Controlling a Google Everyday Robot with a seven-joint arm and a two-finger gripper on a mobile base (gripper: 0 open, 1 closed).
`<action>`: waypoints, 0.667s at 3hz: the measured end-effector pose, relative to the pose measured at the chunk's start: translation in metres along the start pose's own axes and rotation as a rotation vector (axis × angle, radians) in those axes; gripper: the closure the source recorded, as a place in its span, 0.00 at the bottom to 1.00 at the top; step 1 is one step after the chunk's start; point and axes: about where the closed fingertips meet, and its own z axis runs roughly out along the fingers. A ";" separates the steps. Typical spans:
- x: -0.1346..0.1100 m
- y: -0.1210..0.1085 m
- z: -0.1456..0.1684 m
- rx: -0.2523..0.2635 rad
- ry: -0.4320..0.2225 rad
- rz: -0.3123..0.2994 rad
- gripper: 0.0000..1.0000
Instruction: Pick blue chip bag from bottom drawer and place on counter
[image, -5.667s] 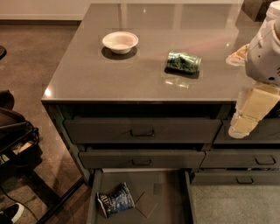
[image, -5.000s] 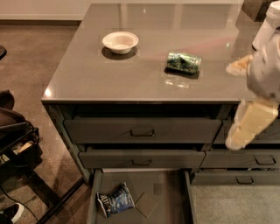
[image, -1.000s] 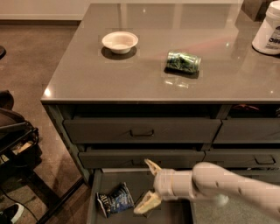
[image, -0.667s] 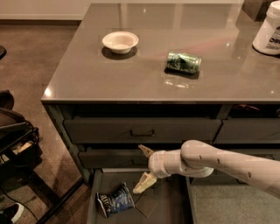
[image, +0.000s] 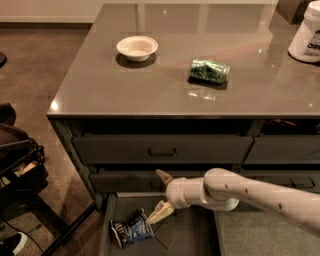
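1. Gripper (image: 161, 195) at the end of a white arm coming in from the right, low in front of the cabinet, over the rear part of the bottom drawer (image: 186, 231). Pointing left.
2. Jaws spread wide, one finger up, one finger down. Nothing held between them.
3. Blue chip bag (image: 132, 229) lies down and left of the gripper, flat on the drawer floor, near the drawer's left wall. White lettering faces up.
4. Lower fingertip (image: 152, 218) sits at the bag's upper right corner. Touching or just above it: cannot tell.
5. Bottom drawer stands open beneath the gripper; bare grey floor to the right of the bag, under the arm.
6. Two shut drawer fronts directly behind and above the gripper; upper one shows a rectangular pull handle (image: 162, 152).
7. Counter (image: 150, 90) well above the gripper. On it: white bowl (image: 137, 47) up and to the left, crushed green can (image: 210, 70) up and to the right, white container (image: 307, 36) far right at the frame edge.
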 end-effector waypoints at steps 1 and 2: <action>0.019 0.008 0.040 0.049 -0.067 0.083 0.00; 0.045 0.009 0.078 0.077 -0.092 0.143 0.00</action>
